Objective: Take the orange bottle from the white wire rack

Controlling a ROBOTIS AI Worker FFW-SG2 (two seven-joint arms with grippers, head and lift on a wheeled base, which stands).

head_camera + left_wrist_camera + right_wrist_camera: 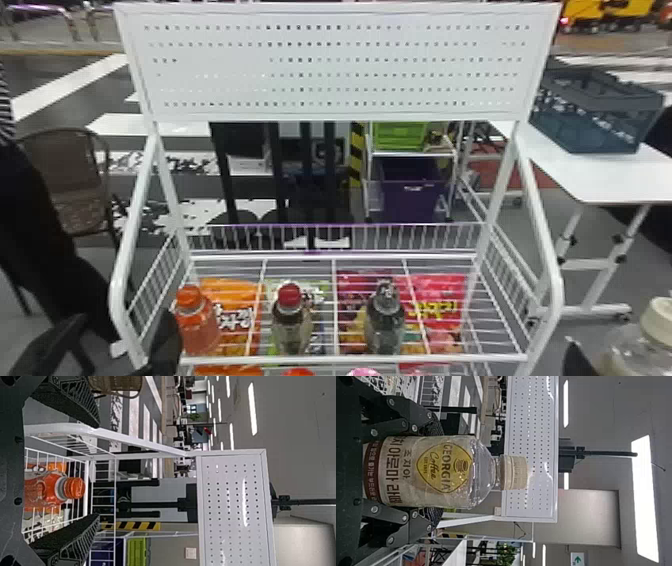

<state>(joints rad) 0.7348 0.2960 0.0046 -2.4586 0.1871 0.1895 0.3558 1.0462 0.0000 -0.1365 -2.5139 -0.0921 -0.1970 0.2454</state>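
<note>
In the head view my left gripper (116, 347) stands open at the rack's front left corner, left of the orange bottle (197, 325). That bottle is upright on the white wire rack (360, 358), at the shelf's left end. The left wrist view has the orange bottle (47, 490) between the two spread fingers of my left gripper (99, 471), with no contact visible. At the head view's lower right corner is my right gripper (577, 361), beside a clear bottle with a cream cap (632, 345). Seen from the right wrist, my right gripper (440, 471) is shut on this labelled bottle (403, 471).
A red-capped bottle (292, 320) and a dark-capped bottle (385, 320) share the shelf. Snack bags (440, 300) lie below its wires. The rack's left side rail (117, 285) rises near my left gripper. A table (600, 172) with a crate (595, 110) stands at right.
</note>
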